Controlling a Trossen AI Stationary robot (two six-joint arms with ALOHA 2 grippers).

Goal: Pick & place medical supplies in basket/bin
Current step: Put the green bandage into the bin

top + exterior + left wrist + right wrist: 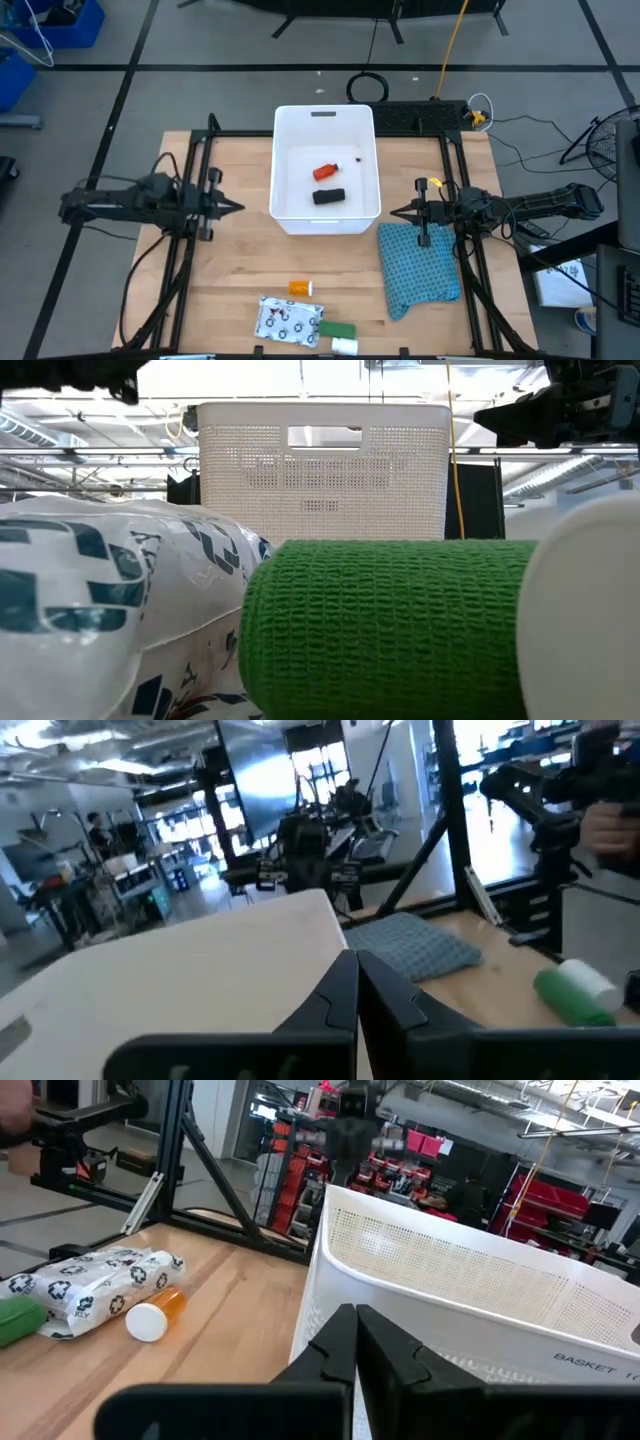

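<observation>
1. Left gripper point(236, 207): raised at the left edge of the table, just left of the basket, fingers pressed together on nothing. In the left wrist view the two dark fingers meet at their tips, with the basket's rim beyond them.

2. Flat white packet point(287, 320): lies at the near edge of the table, well apart from the basket; not yet placed.

3. Orange bottle point(301, 288): lies on its side on the wood just beyond the packet; not yet placed.

4. Basket point(290, 218): the white tub stands at the middle of the table's far half. Two items already lie on its floor, a red tube point(326, 172) and, just beside it, a black block point(329, 196). A tiny dark speck near the tube is too small to identify.

5. Green bandage roll: touches the packet's right side, with a small white bottle point(345, 345) just beside it at the table's edge; neither is placed.

6. Right gripper point(394, 211): raised just right of the basket, above the far end of the blue knitted cloth point(420, 266), fingers together and empty.

7. Progress, as a judgement: two of six items are in the basket and four remain at the near edge, so the task is roughly a third done. Neither arm carries anything.
</observation>
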